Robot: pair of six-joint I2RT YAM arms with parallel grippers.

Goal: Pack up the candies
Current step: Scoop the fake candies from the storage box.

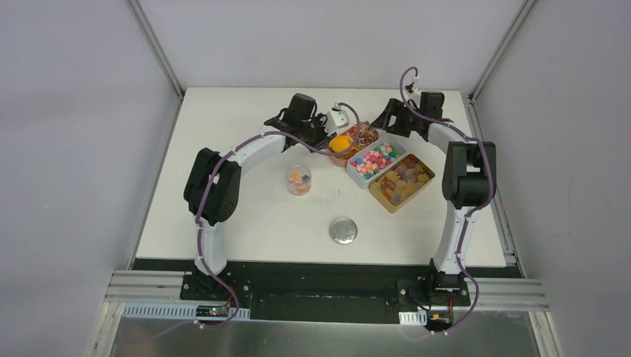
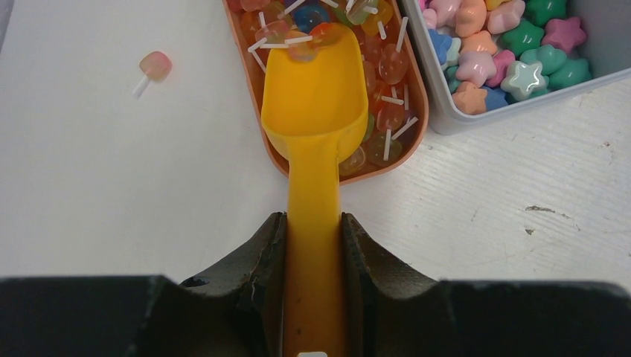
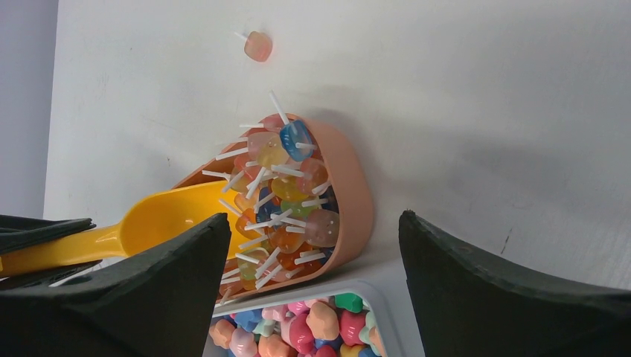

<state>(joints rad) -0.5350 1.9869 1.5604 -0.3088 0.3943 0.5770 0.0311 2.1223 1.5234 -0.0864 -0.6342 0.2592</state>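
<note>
The candies fill three trays: stick candies in a salmon tray (image 2: pixel 419 104), pastel star candies (image 2: pixel 513 52) in a grey tray (image 1: pixel 395 148), and amber gummies (image 1: pixel 402 181) in a tan tray. My left gripper (image 2: pixel 313 219) is shut on the handle of the orange scoop (image 2: pixel 316 89), whose bowl lies in the salmon tray with a few stick candies at its tip. My right gripper (image 3: pixel 314 217) is open with nothing between its fingers, above the far ends of the salmon tray (image 3: pixel 356 193) and the grey tray. A clear cup (image 1: pixel 299 181) on the table holds some candies.
One stray stick candy (image 2: pixel 155 65) lies on the white table left of the salmon tray. The round silver lid (image 1: pixel 343 230) lies flat near the front of the table. Walls enclose the table on three sides.
</note>
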